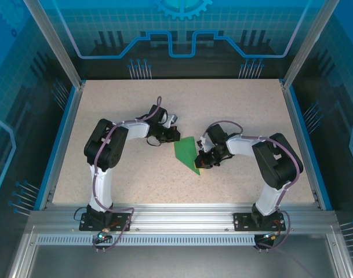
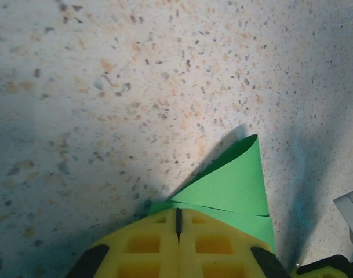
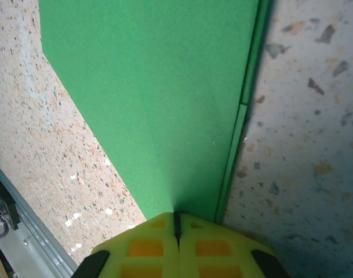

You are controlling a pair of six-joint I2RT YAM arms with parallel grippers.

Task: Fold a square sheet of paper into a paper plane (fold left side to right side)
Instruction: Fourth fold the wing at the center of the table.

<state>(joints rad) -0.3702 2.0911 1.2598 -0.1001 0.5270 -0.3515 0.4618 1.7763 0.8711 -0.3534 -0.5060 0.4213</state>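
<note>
At the centre of the speckled beige tabletop [image 1: 106, 116], top view, the thin green square sheet of paper [image 1: 189, 154] lies folded to a wedge between the two arms. Its long axis runs from upper middle toward lower right of the frame. The left gripper [image 1: 176, 139] meets the wedge's upper-left end and the right gripper [image 1: 204, 164] its lower-right end. In both wrist views the yellow fingers [image 2: 147, 243] are pressed together with only a seam showing. Whether they pinch the paper or merely bear down on it cannot be told. A lifted curl rises at right of centre in the left wrist view. The left arm is nearer it, so it is probably the one to carry that side rightward.
</note>
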